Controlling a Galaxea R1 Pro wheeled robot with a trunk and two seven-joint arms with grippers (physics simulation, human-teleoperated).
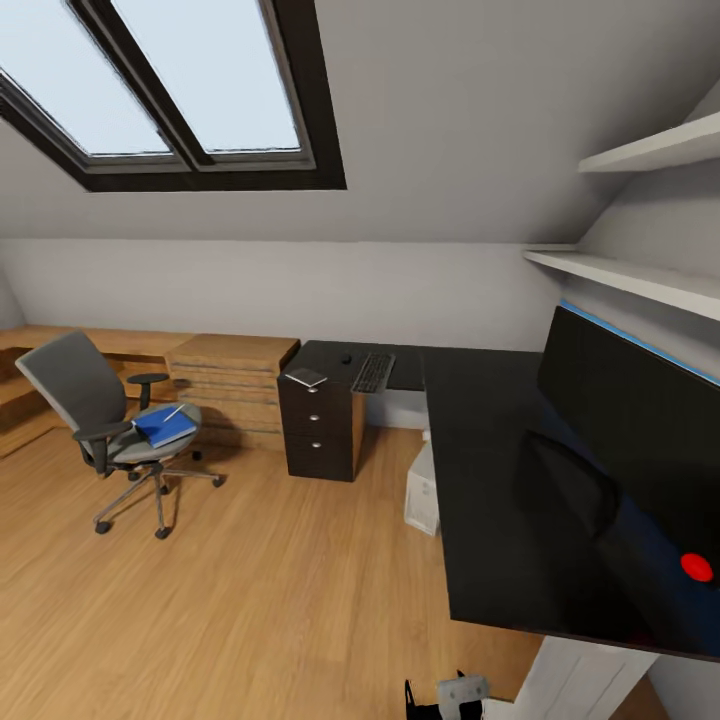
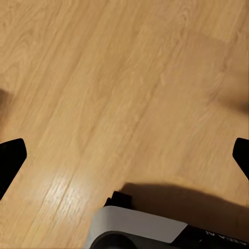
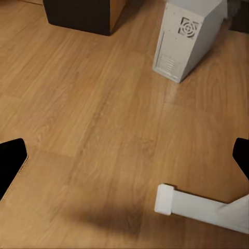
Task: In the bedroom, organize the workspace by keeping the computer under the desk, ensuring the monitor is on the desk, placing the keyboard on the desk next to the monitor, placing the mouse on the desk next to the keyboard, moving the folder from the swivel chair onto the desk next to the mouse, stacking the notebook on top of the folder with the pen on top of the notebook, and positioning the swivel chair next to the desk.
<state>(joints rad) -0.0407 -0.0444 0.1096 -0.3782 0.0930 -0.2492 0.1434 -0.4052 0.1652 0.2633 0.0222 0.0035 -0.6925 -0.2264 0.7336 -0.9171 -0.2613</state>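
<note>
Looking across the bedroom, the robot stands by the long black surface (image 1: 500,470), which I will use as the landmark. The swivel chair (image 1: 105,420) sits well away from it, out on the wood floor (image 1: 260,590). The blue folder (image 1: 165,427) lies on the chair seat with the pen (image 1: 172,412) resting on top, so I think the chair was just a handy place to drop them. The keyboard (image 1: 373,372) and the small mouse (image 1: 345,358) already lie on the far end of the surface. The notebook (image 1: 306,377) lies there too, near the corner above the drawers. The monitor (image 1: 640,470) stands on the near end. The computer (image 3: 189,39) stands on the floor under the surface, out of the way.

Both sets of fingers, left (image 2: 13,158) and right (image 3: 13,161), are spread wide apart and hold nothing. They point down at bare floor, far from the folder.
</note>
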